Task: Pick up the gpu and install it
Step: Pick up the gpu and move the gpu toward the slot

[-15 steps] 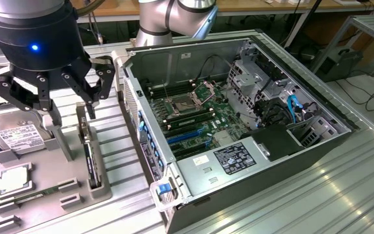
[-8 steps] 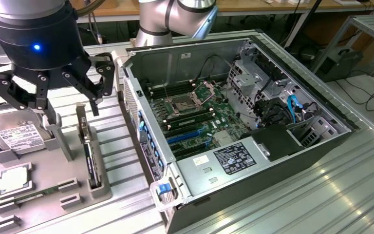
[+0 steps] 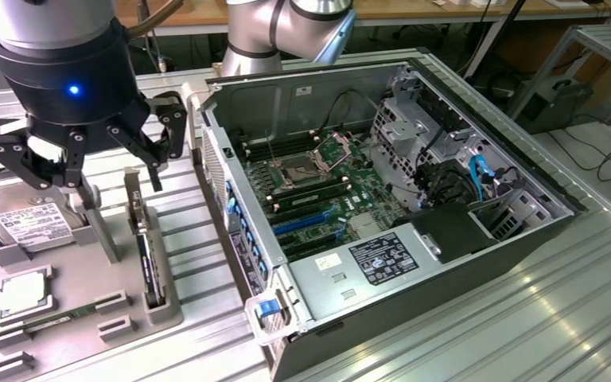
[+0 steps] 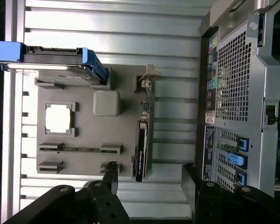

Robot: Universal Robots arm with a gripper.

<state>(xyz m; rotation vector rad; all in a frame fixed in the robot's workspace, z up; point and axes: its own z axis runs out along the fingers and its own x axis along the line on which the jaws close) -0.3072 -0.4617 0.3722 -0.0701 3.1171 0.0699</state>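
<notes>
Counted on the tabletop (image 3: 518, 318): one grey fixture tray (image 4: 126, 116) and one computer case (image 3: 274, 103), lid off. In the tray are recorded one gpu (image 4: 141, 149), one hard drive (image 4: 51, 60), one processor chip (image 4: 59, 117) and one memory stick (image 4: 79, 149). Three blue latches (image 4: 236, 161) are noted on the case rear. One gripper (image 3: 102, 179) is counted, with two fingers (image 3: 157, 159)

Computer box (image 3: 391, 318): open, lying on the table (image 3: 518, 318), green board (image 3: 364, 187) inside.
Grey tray (image 3: 72, 318): just beside the computer box.
Hard drive (image 3: 25, 223): silver, white label, on the tray.
Square chip (image 3: 19, 294): shiny, flat in its tray pocket.
</notes>
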